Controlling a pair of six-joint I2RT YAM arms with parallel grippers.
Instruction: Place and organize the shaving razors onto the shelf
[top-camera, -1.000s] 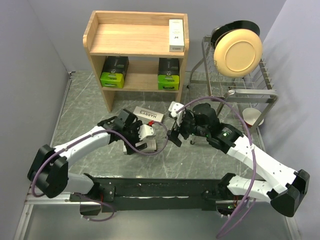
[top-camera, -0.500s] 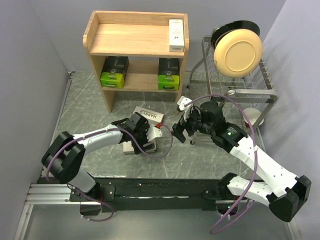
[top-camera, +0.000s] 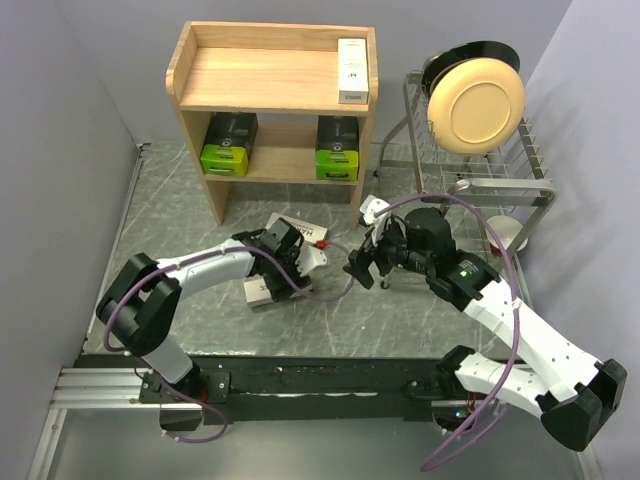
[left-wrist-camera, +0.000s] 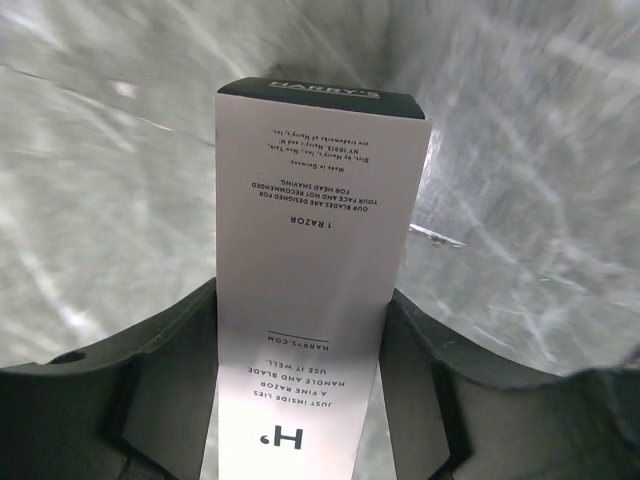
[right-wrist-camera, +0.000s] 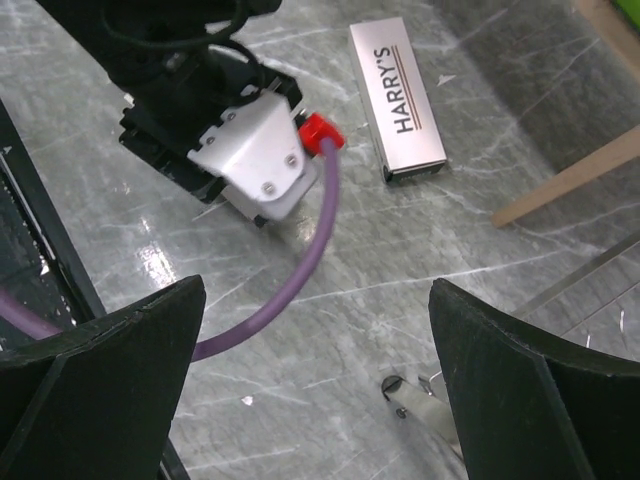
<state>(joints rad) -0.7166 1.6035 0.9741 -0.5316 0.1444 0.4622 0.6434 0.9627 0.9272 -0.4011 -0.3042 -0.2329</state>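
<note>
Near the middle of the grey marbled table, the left pincer has its dark fingers pressed against both long sides of a slim white rectangular razor box with dark lettering. That box lies flat on the table, and much of its length pokes out beyond the fingertips. The right pincer hangs wide apart and empty just beside the left one. A second slim white box marked HARRY'S lies flat on the table a little beyond them, in front of the light wooden two-tier shelf. A third white box rests at the right edge of the shelf's top tier. Two black-and-lime-green packs sit on the lower tier, one at each end.

The main risk, as I judge it, is the smooth cardboard pivoting or slipping. With so much box ahead of the fingers, a quick lift could let the far end droop. A drooping end could then catch the raised rim of the top tier, or knock the box that is up there. The two arms are also very near each other. A careless swing could strike the right pincer or snag the purple cable looping off the left wrist. A low sweep toward the shelf could shove the HARRY'S box askew.
</note>
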